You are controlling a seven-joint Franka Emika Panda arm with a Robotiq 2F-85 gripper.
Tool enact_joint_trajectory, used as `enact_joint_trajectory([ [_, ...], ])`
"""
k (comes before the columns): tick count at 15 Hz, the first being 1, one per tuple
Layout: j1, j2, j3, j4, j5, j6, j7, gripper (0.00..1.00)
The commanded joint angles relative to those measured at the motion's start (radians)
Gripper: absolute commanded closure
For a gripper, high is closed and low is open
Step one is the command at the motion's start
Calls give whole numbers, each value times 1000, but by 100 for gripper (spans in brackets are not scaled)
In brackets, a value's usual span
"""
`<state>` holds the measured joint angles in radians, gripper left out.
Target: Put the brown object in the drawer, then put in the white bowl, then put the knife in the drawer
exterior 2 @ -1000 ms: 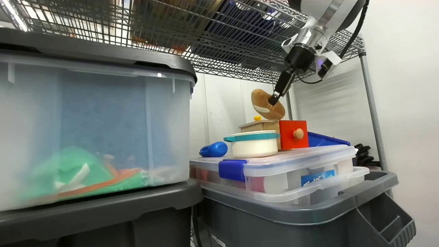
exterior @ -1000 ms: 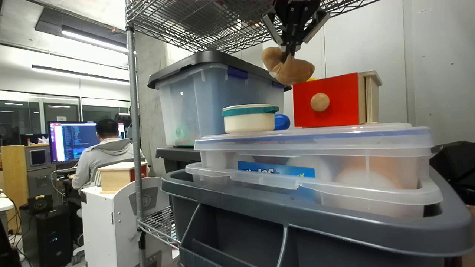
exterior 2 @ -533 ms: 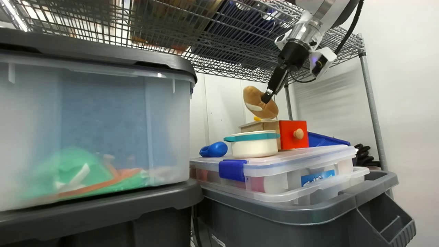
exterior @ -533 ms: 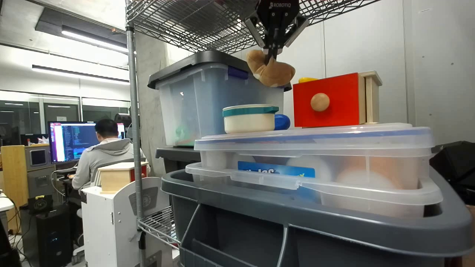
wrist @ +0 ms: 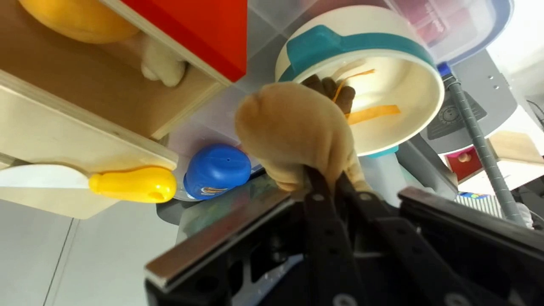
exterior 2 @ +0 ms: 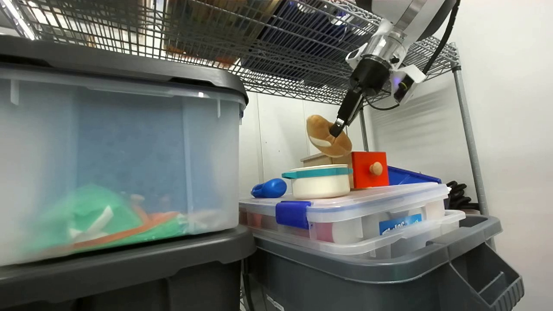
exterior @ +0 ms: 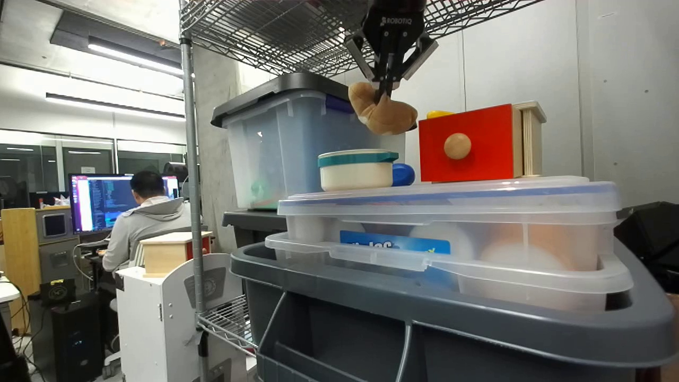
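Observation:
My gripper [exterior: 386,89] is shut on the brown object [exterior: 390,118], a soft tan bun, and holds it in the air between bowl and drawer. The gripper [exterior 2: 336,128] and brown object [exterior 2: 322,144] also show in the other view, and the bun [wrist: 293,123] in the wrist view. The drawer [exterior: 488,138] has a red front with a round knob; the wrist view shows this drawer [wrist: 212,29] pulled open, with a yellow-orange item and a pale item inside. The white bowl [wrist: 408,76] has a teal band and holds brown and orange pieces. The knife [wrist: 134,185] lies on the wooden unit.
A blue rounded item [exterior 2: 271,188] lies behind the bowl. Bowl and drawer stand on a clear lidded tub [exterior 2: 371,203] over a grey bin [exterior: 451,297]. A tall clear tub [exterior: 265,148] stands beside them. A wire shelf [exterior 2: 259,43] hangs above the gripper.
My gripper moved with the brown object toward the bowl's side, away from above the drawer's front, then came slightly lower. It stays shut on the bun. Drawer and bowl have not moved.

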<state>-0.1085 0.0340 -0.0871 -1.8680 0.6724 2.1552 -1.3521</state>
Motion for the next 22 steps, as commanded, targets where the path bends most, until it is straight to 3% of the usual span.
enact_joint_trajectory([
  [1,3,-9,3,-7,2,28,18,98],
  [2,3,-8,3,-7,2,28,20,98],
  [4,-3,-15,-3,-12,-4,20,30,68],
  [13,-5,11,-7,8,-4,26,50,5],
  [14,-5,11,-7,8,-4,26,52,0],
  [22,-12,13,-13,8,-7,25,64,0],
])
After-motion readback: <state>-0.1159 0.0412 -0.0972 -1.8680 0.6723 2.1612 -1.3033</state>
